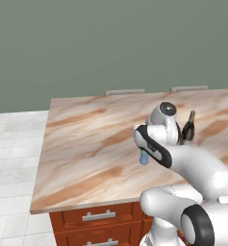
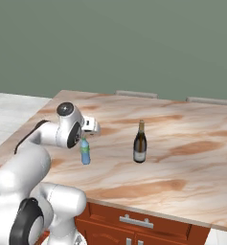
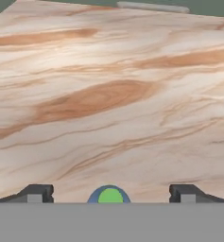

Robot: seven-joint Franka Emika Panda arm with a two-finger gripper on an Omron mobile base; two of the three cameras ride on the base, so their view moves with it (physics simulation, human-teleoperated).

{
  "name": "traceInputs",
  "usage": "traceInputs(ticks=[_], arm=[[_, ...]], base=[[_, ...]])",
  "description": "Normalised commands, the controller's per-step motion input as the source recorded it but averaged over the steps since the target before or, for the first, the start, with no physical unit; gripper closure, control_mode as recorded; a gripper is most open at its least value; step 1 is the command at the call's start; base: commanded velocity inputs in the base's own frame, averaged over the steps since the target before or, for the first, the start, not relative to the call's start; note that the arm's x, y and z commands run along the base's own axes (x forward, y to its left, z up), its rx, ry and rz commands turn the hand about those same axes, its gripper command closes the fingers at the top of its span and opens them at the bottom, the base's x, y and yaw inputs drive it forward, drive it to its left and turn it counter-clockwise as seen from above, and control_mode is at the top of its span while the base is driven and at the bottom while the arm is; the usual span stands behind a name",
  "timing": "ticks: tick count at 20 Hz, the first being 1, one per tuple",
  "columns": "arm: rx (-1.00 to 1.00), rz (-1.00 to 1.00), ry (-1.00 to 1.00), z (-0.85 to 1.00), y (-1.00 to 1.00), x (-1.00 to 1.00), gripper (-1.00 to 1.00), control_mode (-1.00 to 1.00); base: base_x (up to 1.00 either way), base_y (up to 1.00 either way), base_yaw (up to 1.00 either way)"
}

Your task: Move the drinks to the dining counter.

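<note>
Room: we see a grey-green wall above a pale tiled floor, with the counter [image 2: 182, 158] filling the middle of both base views, its marble top veined brown.
Wine bottle: it stands upright on the counter at centre of the right base view [image 2: 140, 142], well clear of the edges.
Blue bottle: it stands upright on the counter just left of centre in the right base view [image 2: 85, 151], right under the hand; in the hand view its cap [image 3: 109, 195] shows at bottom centre.
Gripper: in the hand view [image 3: 110, 194] the two tips stand wide apart, one on each side of the cap, touching nothing we can see; we judge the bottle released.
Risk, tipping: a fingertip [image 3: 37, 193] could catch the cap if the hand swings sideways before it rises, and the light bottle would fall or roll.
Risk, neighbour: a wide sweep of the arm toward the right of the frame could strike the wine bottle.
Hidden: in the left base view the arm covers most of the blue bottle and the wine bottle's lower half.
Cut off: the hand view gives us only the cap and part of the blue shoulder, so the gap between fingers and bottle body is hard to judge.
</note>
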Motion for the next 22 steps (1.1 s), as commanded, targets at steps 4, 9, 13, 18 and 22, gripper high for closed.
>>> traceInputs(ticks=[4,9,13,18,22], arm=[[0.02,0.0,-0.21,1.0,-0.01,-0.62,-1.0,-1.0],[0.03,-0.01,-0.22,1.0,-0.06,-1.0,-1.0,-1.0],[0.06,-0.05,-0.11,0.9,-0.06,-1.0,-1.0,-1.0],[0.07,-0.1,-0.01,0.93,-0.11,-1.0,-1.0,-1.0],[0.06,-0.12,0.01,1.0,-0.1,-1.0,-1.0,-1.0]], base=[[0.0,0.0,0.0],[0.0,0.0,0.0],[0.0,0.0,0.0],[0.0,0.0,0.0],[0.0,0.0,0.0]])
